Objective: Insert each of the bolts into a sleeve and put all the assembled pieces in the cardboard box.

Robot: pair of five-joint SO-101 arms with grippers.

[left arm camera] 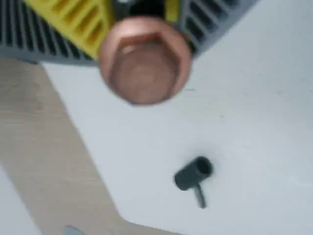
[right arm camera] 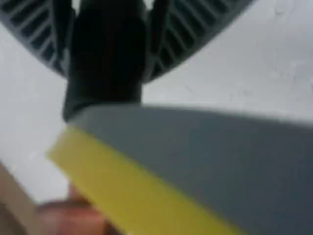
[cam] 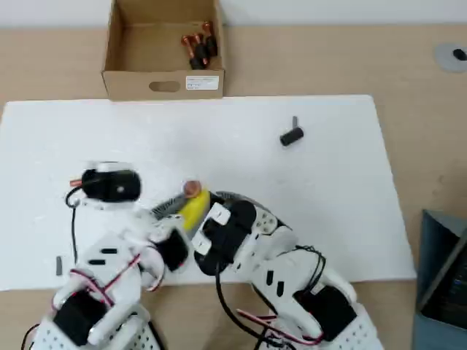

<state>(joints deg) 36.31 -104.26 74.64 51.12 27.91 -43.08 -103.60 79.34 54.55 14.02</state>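
Bolt [cam: 191, 188] | high: copper, held over white mat [cam: 343, 197]; cardboard box [cam: 139, 82] on far side, assembled pieces [cam: 198, 45] inside | left wrist: left gripper [left arm camera: 142, 12] clenched on its shank | right wrist: right gripper [right arm camera: 110, 44] grasping black sleeve [right arm camera: 105, 73]

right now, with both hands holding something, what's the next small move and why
Probably ease the right hand toward the left hand so its black sleeve slides onto the copper bolt held there. Each hand grips one part, they sit close together, and they look not yet joined.
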